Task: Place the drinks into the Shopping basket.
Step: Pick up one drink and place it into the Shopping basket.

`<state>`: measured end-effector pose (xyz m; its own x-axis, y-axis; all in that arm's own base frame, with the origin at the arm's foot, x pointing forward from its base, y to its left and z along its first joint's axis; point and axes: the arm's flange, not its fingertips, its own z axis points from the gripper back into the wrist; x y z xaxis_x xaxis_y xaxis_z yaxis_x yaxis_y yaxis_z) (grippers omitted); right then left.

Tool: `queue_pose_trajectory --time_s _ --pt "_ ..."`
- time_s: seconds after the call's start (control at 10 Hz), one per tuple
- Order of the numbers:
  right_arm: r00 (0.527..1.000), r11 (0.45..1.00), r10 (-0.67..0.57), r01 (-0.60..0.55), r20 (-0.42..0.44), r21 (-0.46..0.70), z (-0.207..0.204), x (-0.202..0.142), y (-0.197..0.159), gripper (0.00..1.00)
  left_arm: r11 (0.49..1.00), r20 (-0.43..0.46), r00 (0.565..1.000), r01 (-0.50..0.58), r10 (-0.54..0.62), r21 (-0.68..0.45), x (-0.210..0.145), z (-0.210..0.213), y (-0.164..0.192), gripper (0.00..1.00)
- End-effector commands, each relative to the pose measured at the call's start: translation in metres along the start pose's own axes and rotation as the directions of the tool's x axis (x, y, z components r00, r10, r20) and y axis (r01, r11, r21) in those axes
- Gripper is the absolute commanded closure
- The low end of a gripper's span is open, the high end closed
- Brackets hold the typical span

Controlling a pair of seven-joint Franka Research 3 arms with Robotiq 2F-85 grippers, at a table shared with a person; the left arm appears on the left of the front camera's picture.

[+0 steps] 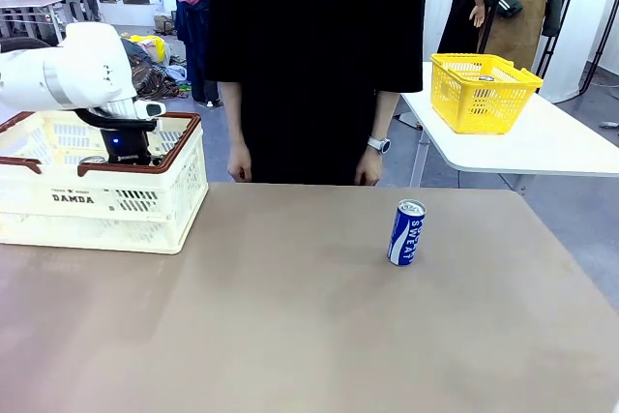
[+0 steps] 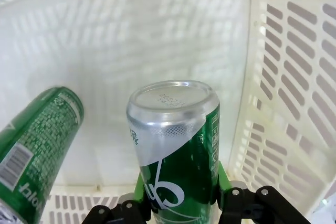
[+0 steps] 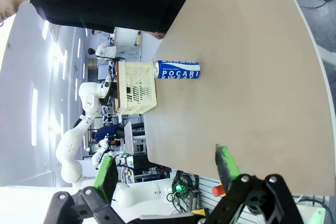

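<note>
1. Left gripper (image 2: 181, 190): the jaws are partly closed on a green drink can (image 2: 176, 129). The green pads (image 2: 222, 177) press opposite sides of its body, and its silver end, with a stamped code, points up toward the wrist camera.
2. Location: the held can is inside the Shopping basket (image 1: 145, 205), near a slotted side wall. Whether it touches the basket floor cannot be told. A second green can (image 2: 37, 145) sits just beside it and appears tilted in the wrist view.
3. Remaining item: a blue "SWEAT" can (image 1: 407, 232) stands upright on the counter (image 1: 290, 336), right of centre and well apart from the basket.
4. Handling (judgement): the cans are thin-walled metal, stiff if full but easily dented. The printed surface is smooth and likely slippery. Take hold across the mid-body with moderate squeeze, and avoid the rims.
5. Left arm pose: the left arm (image 1: 68, 70) enters from the left and passes over the brown rim. Its wrist is bent down into the basket.
6. Right gripper (image 3: 167, 174): the jaws are spread wide and empty. It hangs near the counter's near edge, well apart from the blue can, with the wrist rolled sideways.
</note>
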<state>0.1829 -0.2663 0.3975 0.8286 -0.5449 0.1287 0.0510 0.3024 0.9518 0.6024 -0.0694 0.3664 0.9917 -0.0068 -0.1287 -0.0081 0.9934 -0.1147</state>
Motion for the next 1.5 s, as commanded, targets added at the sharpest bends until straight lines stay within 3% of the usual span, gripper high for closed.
queue_pose_trajectory --time_s 0.0,0.1,0.2,0.3,0.8,1.1,1.3,1.4 --pt "1.000 0.999 0.025 -0.025 0.011 0.021 0.000 0.002 0.002 0.00 1.000 -0.009 1.000 -0.015 0.015 0.013 0.006 0.006 0.001 1.00" --pt "1.000 0.999 0.025 -0.025 0.011 0.021 0.000 0.002 0.002 0.00 1.000 0.000 1.000 -0.011 0.011 0.006 0.005 0.006 0.000 0.95" --pt "1.000 0.999 0.025 -0.025 0.011 0.021 0.000 0.002 0.002 0.00 1.000 -0.001 1.000 -0.005 0.005 0.006 0.004 0.007 -0.001 0.36" --pt "1.000 0.999 0.025 -0.025 0.011 0.021 0.000 0.002 0.002 0.00 1.000 -0.002 1.000 -0.004 0.004 0.010 0.004 0.007 -0.001 0.00" --pt "1.000 0.999 0.025 -0.025 0.011 0.021 0.000 0.002 0.002 0.00 0.999 0.101 0.994 0.029 -0.031 0.026 -0.009 0.044 -0.003 0.00" --pt "1.000 0.999 0.025 -0.025 0.011 0.021 0.000 0.002 0.002 0.00 0.995 0.196 0.978 0.084 -0.073 -0.050 -0.046 0.162 0.002 0.00" --pt "1.000 0.999 0.025 -0.025 0.011 0.021 0.000 0.002 0.002 0.00 0.958 0.108 0.976 0.207 -0.188 -0.200 -0.069 0.232 0.018 0.00" --pt "1.000 0.999 0.025 -0.025 0.011 0.021 0.000 0.002 0.002 0.00 0.924 0.099 0.981 0.191 -0.167 -0.330 -0.086 0.252 0.028 0.00"
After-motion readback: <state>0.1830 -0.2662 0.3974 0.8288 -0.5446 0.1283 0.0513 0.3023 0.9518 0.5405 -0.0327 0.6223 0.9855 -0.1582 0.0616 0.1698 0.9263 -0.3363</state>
